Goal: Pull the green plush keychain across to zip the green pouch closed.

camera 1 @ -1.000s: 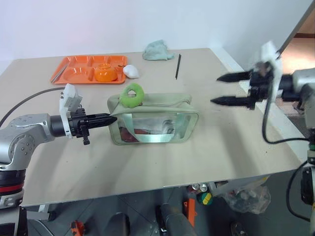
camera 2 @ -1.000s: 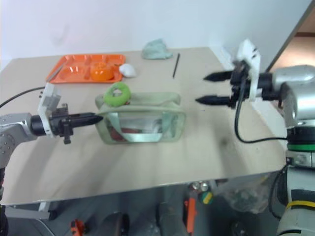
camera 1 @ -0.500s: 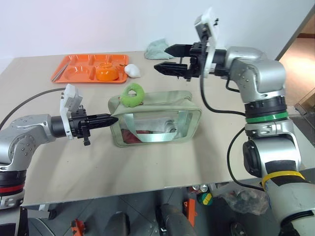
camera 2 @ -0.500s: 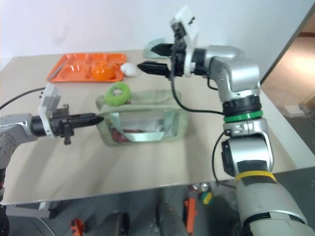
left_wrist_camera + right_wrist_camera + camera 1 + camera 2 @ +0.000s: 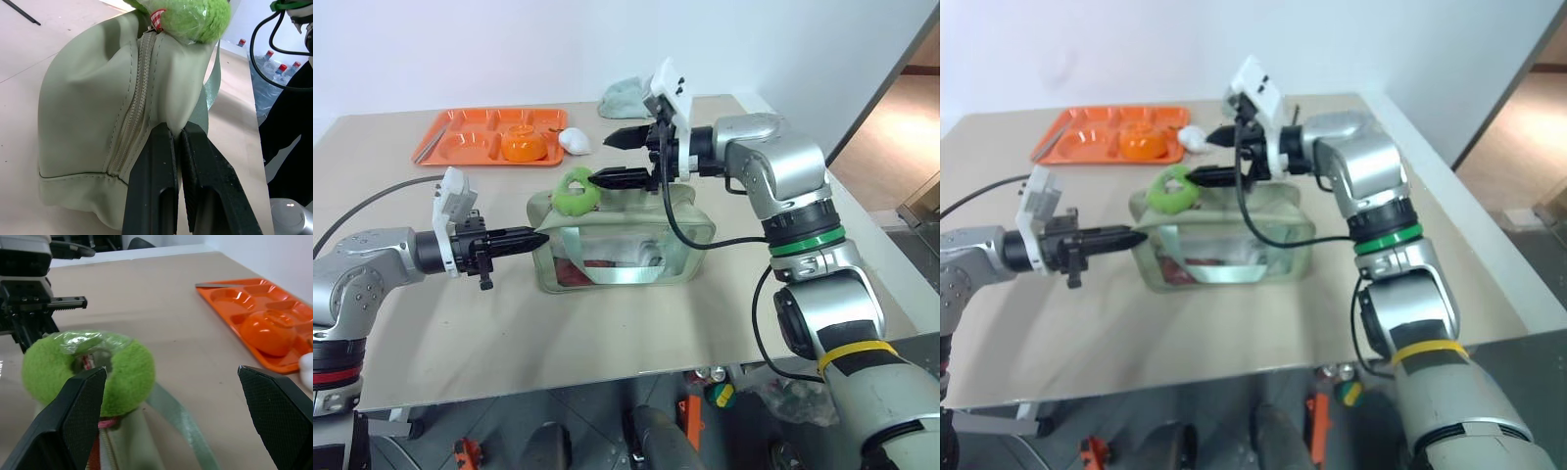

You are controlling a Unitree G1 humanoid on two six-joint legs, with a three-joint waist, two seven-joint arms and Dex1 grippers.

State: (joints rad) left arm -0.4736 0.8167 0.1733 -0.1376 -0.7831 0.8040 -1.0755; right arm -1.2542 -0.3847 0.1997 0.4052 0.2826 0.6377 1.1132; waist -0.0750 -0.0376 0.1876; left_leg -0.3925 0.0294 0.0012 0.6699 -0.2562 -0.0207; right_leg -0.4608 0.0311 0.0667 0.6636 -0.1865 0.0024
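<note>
Meanwhile the left gripper (image 5: 536, 238) is pinching the green pouch (image 5: 622, 240) end, anchoring it, while the spread right gripper (image 5: 607, 157) is straddling the green plush keychain (image 5: 576, 190) just ahead.

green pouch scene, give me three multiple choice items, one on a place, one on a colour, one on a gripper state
1. Where does the green plush keychain sit on the green pouch?
A. at the end nearest the left gripper
B. at the far right end
C. off it, on the table

2. What colour is the tray?
A. blue
B. orange
C. white

3. How are the grippers?
A. both open
B. left gripper shut on the pouch's end, right gripper open
C. left open, right shut

Answers:
1 A, the ring tops the pouch's left end.
2 B, plainly orange.
3 B, left fingers pinch fabric, right fingers stand apart.
</note>
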